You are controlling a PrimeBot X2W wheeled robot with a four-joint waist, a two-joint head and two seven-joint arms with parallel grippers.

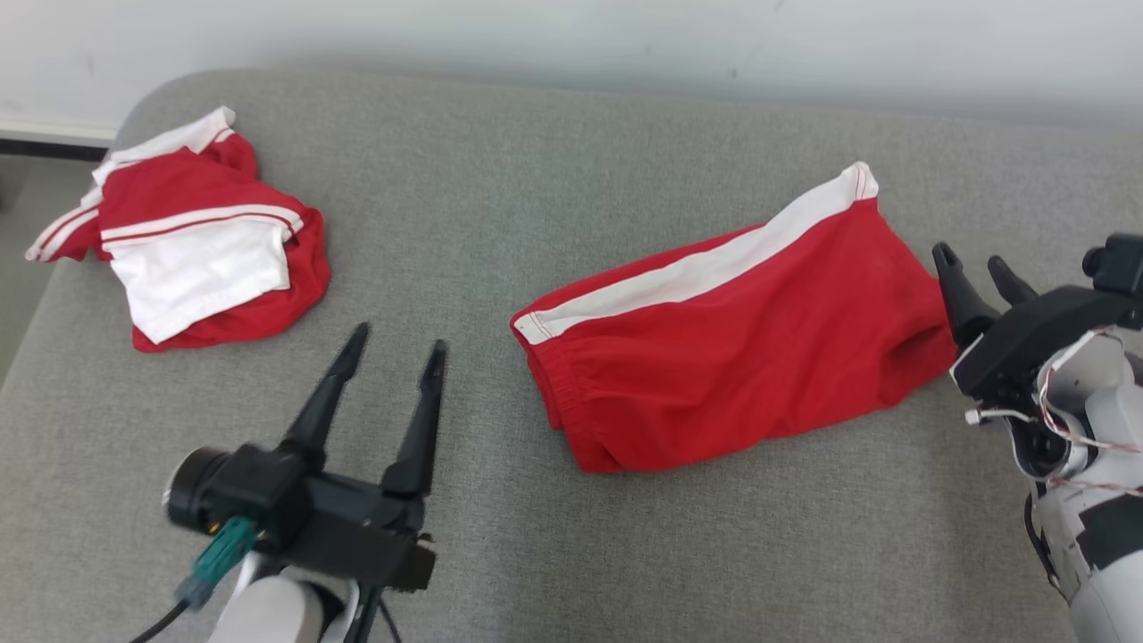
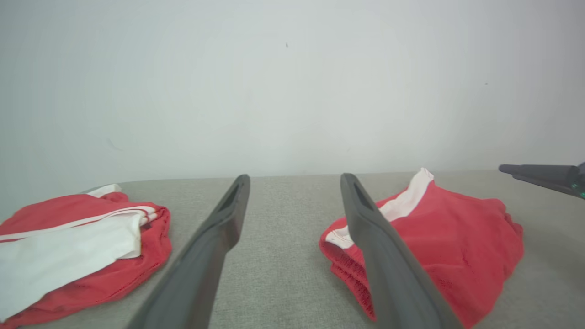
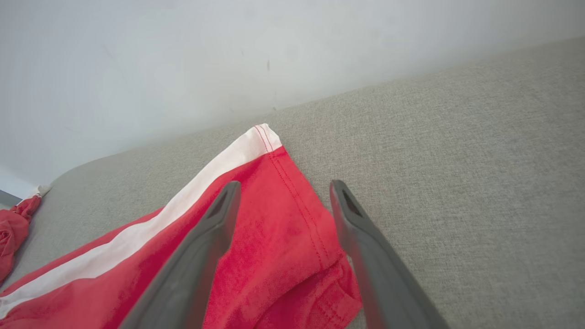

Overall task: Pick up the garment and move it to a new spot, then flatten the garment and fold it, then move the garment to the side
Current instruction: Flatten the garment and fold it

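A pair of red shorts with a white side stripe (image 1: 741, 344) lies folded on the grey couch cushion (image 1: 500, 205), right of centre. My right gripper (image 1: 973, 268) stands open at the shorts' right hem, fingers apart with nothing between them; in the right wrist view the shorts (image 3: 274, 237) lie under and between its fingers (image 3: 210, 242). My left gripper (image 1: 397, 353) hovers open over bare cushion left of the shorts' waistband. The left wrist view has the shorts (image 2: 457, 237) to the right of its fingers (image 2: 379, 246).
A second red and white garment (image 1: 196, 241) lies crumpled at the cushion's back left, also in the left wrist view (image 2: 77, 246). A pale wall (image 1: 625, 36) runs behind the cushion. The cushion's left edge drops to the floor (image 1: 18, 268).
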